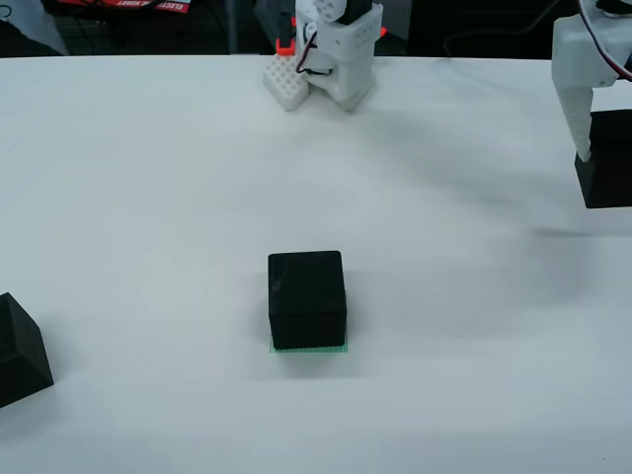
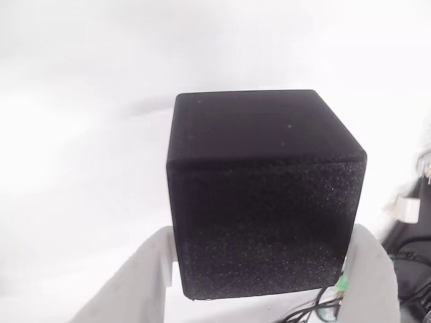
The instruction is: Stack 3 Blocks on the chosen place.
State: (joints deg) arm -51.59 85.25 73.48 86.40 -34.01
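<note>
Jaws of the white gripper [image 2: 259,286] are closed on a matte black cube [image 1: 604,158], held above the desk, well right of the cube [image 1: 307,298] on the green striped square [image 1: 309,348].

- Front view: bare counter [image 1: 148,178] stretches between the centre cube [image 1: 307,298] and the lower-left cube [image 1: 20,351]
- Arm base [image 1: 331,54] blocks the top centre
</note>
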